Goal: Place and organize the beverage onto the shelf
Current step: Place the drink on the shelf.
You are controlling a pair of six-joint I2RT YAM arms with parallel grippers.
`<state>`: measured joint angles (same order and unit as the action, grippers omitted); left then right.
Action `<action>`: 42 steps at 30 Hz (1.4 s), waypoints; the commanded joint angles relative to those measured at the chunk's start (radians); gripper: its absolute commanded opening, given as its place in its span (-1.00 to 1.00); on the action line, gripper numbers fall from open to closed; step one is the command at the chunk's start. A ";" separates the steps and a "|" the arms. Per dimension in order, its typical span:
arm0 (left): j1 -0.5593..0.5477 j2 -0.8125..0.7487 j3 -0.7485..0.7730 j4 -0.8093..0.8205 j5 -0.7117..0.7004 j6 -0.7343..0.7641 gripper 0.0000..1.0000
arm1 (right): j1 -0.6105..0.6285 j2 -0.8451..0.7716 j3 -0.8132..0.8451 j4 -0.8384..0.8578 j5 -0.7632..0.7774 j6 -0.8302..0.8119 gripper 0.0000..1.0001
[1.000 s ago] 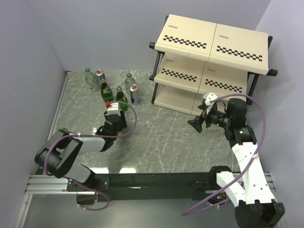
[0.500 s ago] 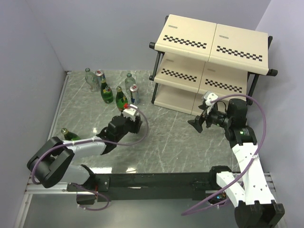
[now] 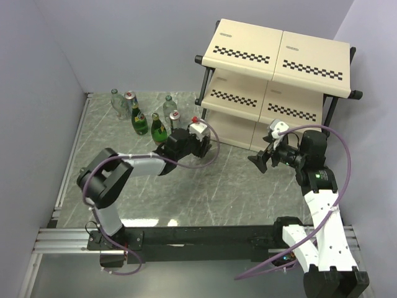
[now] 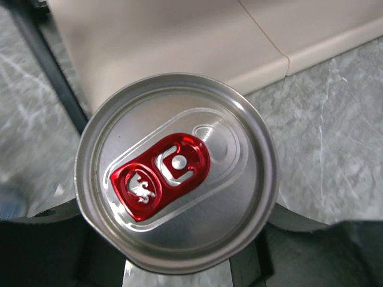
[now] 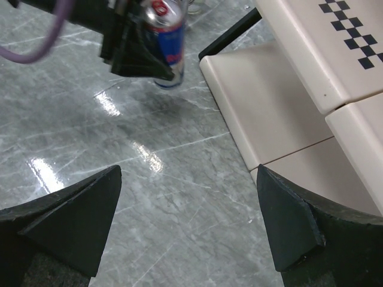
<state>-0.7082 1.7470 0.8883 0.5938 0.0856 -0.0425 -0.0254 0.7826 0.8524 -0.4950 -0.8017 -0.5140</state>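
My left gripper (image 3: 196,138) is shut on a slim silver-and-blue can (image 3: 199,128) with a red tab, holding it upright just left of the shelf's (image 3: 273,46) bottom board. The can's top (image 4: 176,170) fills the left wrist view, with the cream bottom board (image 4: 179,42) behind it. The right wrist view shows the held can (image 5: 167,39) above the floor. My right gripper (image 3: 262,160) is open and empty in front of the shelf's lower tier; it also shows in the right wrist view (image 5: 185,221). Two green bottles (image 3: 138,121), two clear bottles (image 3: 116,100) and two cans (image 3: 175,118) stand at the back left.
The shelf's black front-left leg (image 4: 45,60) is close beside the held can. The grey marble floor (image 3: 223,180) lies between the two arms. Walls close in the left and back. A black rail (image 3: 205,236) runs along the near edge.
My left arm has swung right from the bottle cluster, carrying the can to the shelf's bottom left corner. The right arm has barely moved.
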 commanded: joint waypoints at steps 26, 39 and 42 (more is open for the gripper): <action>0.021 0.368 0.521 -0.009 -0.032 -0.025 -0.99 | -0.010 -0.025 0.036 0.015 -0.021 -0.004 0.99; 0.024 0.416 0.567 -0.032 -0.083 -0.025 -0.94 | -0.011 -0.025 0.034 0.015 -0.022 -0.006 0.99; 0.024 0.430 0.584 -0.032 -0.118 -0.025 -0.92 | -0.011 -0.025 0.034 0.013 -0.022 -0.004 0.99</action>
<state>-0.6888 2.1612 1.4174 0.5140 0.0116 -0.0624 -0.0273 0.7696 0.8524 -0.4950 -0.8066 -0.5148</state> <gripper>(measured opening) 0.585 0.996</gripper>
